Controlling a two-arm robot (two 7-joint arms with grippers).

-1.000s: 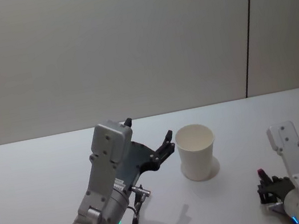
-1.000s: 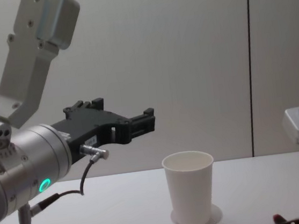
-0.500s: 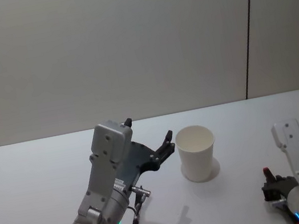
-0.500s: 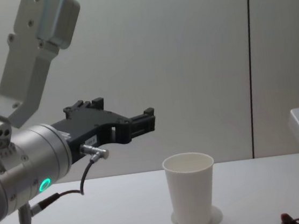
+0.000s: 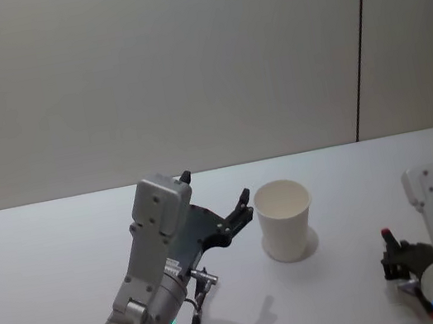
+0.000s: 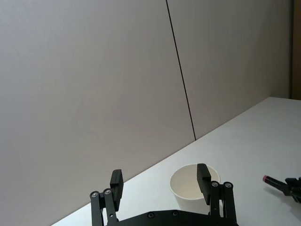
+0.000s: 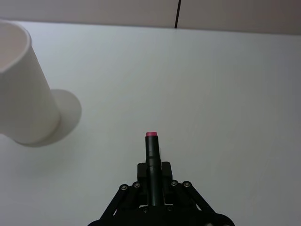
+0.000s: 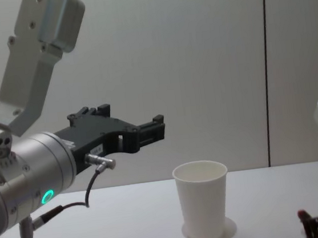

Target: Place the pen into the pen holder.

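Right gripper [image 7: 154, 169] clamped on the pen [image 7: 151, 149]
The pen's long axis runs straight out between the closed jaws, red end pointing away from the robot, well right of the upright white pen holder [image 5: 286, 221]. The left gripper [image 6: 160, 175] hangs spread wide and empty, raised just left of the holder's rim.

Rear of the pen [image 7: 152, 147] sticking out past the jaws, beneath the right gripper [image 7: 153, 168]
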